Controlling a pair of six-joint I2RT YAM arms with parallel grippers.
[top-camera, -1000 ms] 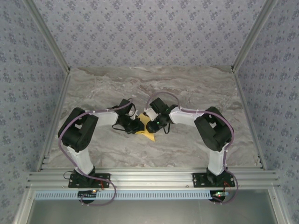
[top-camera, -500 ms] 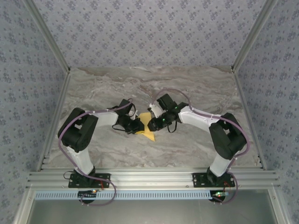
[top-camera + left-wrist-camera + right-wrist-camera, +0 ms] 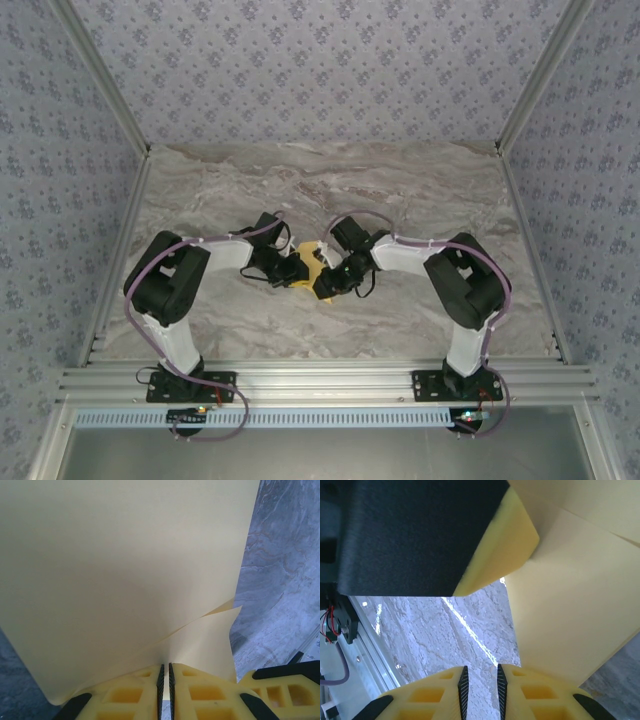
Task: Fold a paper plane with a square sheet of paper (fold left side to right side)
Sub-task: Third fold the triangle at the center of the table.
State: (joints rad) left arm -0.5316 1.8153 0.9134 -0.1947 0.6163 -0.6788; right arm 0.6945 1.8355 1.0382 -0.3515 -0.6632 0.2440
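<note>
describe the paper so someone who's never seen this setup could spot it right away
Find the middle of the marble table, where the left gripper and right gripper nearly meet. The sheet of paper sits between them, under the left one's fingertips. It is the only thin yellow-orange sheet against the grey stone.

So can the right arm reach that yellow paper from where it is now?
Probably yes. The right gripper sits right beside the yellow paper, jaws slightly apart with nothing between them. The left gripper, also at the paper, crowds it closely.
</note>
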